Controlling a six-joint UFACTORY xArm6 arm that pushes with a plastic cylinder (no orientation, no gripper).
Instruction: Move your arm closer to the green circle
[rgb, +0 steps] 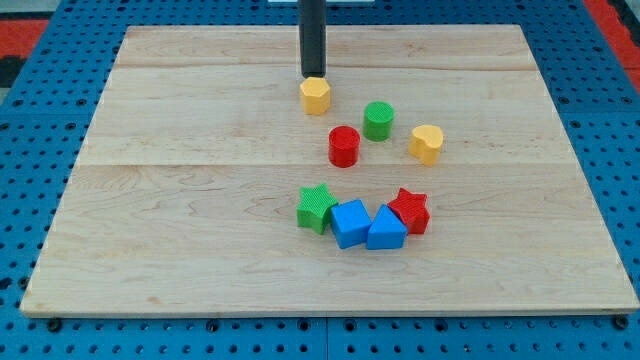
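Note:
The green circle (378, 120) stands upright on the wooden board (180, 220), right of the board's centre. My tip (312, 76) is at the view's top centre, touching the back of a yellow hexagon block (315, 96). The tip lies up and to the left of the green circle, with the yellow hexagon beside it. A red circle (344, 146) stands just below-left of the green circle, and a yellow heart block (426, 143) just below-right.
A row of blocks lies lower down: a green star (316, 208), a blue cube (350, 223), a blue triangular block (386, 229) and a red star (410, 210). Blue pegboard (30, 200) surrounds the board.

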